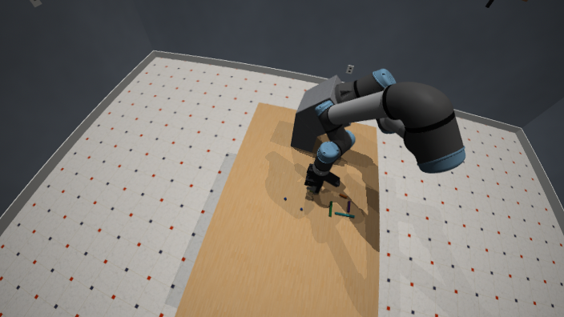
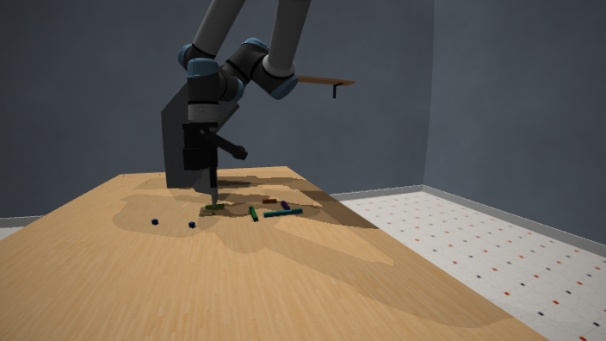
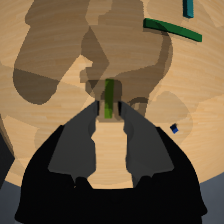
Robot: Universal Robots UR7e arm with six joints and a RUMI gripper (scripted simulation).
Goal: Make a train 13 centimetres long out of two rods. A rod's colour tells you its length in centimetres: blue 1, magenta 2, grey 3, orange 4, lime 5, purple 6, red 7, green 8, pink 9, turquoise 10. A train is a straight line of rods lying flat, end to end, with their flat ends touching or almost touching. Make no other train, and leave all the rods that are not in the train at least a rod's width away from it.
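Observation:
A lime rod (image 3: 108, 94) (image 2: 216, 207) lies flat on the wooden table (image 1: 260, 260) (image 2: 215, 280). My gripper (image 3: 108, 102) (image 2: 213, 199) (image 1: 314, 191) stands low over it, its fingers on either side of the rod's near end and slightly apart from it, so it is open. A green rod (image 1: 330, 209) (image 2: 254, 213) (image 3: 172, 29) lies to the right, apart from the lime rod. A turquoise rod (image 1: 344, 215) (image 2: 282, 212) (image 3: 188, 7) lies just beyond the green one.
A purple rod (image 1: 348, 206) (image 2: 285, 205) and an orange rod (image 1: 343, 195) (image 2: 269, 201) lie behind the turquoise one. Two small blue rods (image 1: 285, 198) (image 1: 301, 209) (image 2: 155, 221) (image 2: 192, 224) lie to the left. The arm's grey base block (image 1: 312, 116) (image 2: 172, 142) stands at the back.

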